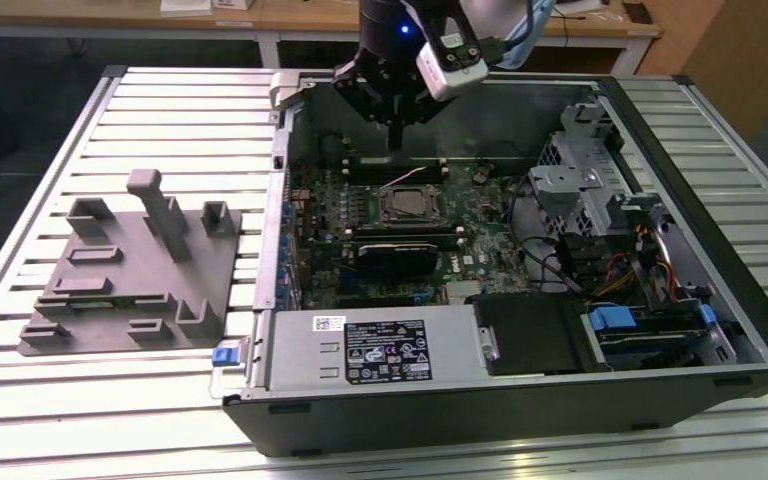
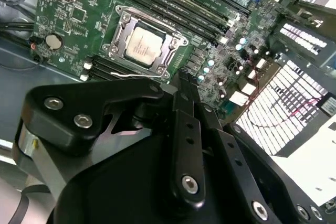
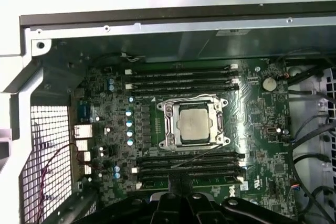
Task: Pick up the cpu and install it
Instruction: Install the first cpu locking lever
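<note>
My gripper (image 2: 181, 85) hangs pinched together and empty above the motherboard (image 3: 252, 129). The cpu (image 3: 193, 123) appears seated in its socket, at twelve o'clock from my fingertips in the first wrist view. I should stay centred, avoiding the frame.

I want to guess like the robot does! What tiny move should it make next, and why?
Probably lift straight up a little, away from the green board. The chip already lies flat inside its metal socket frame. The end effector hangs above the board beside the socket, shut and holding nothing, so there seems to be nothing left for it to carry.
</note>
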`<control>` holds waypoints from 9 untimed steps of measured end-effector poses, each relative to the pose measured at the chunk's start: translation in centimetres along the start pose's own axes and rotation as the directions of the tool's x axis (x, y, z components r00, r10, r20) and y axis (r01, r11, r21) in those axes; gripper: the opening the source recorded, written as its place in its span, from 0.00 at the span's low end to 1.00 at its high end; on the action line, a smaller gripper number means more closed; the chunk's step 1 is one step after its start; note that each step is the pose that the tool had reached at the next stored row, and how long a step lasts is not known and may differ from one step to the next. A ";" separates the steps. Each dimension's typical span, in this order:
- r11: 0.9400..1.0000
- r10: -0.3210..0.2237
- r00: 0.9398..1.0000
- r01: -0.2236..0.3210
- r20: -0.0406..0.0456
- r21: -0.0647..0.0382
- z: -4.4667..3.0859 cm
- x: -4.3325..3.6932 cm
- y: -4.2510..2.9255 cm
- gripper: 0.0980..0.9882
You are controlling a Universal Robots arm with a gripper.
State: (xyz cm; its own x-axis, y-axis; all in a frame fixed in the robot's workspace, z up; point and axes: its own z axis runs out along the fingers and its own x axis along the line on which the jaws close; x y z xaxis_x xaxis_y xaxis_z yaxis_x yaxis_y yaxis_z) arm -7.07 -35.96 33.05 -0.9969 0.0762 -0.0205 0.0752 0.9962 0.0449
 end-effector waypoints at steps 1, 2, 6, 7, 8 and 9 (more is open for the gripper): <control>1.000 0.000 1.000 0.000 0.000 0.000 0.14 0.00 -0.01 0.01; 1.000 0.000 1.000 0.000 0.000 0.000 0.23 0.00 -0.01 0.01; 1.000 0.000 1.000 0.000 0.000 0.000 0.66 0.01 -0.03 0.01; 1.000 0.000 1.000 0.000 0.000 0.000 0.72 0.01 -0.03 0.01; 1.000 0.000 1.000 0.000 0.000 0.000 0.75 0.01 -0.03 0.01; 1.000 0.000 1.000 0.000 0.000 0.000 0.80 0.01 -0.03 0.01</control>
State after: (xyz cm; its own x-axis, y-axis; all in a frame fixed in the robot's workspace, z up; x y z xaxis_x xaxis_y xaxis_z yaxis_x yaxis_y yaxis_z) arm -7.06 -35.96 32.26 -0.9969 0.0763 -0.0205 0.0753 0.9961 0.0449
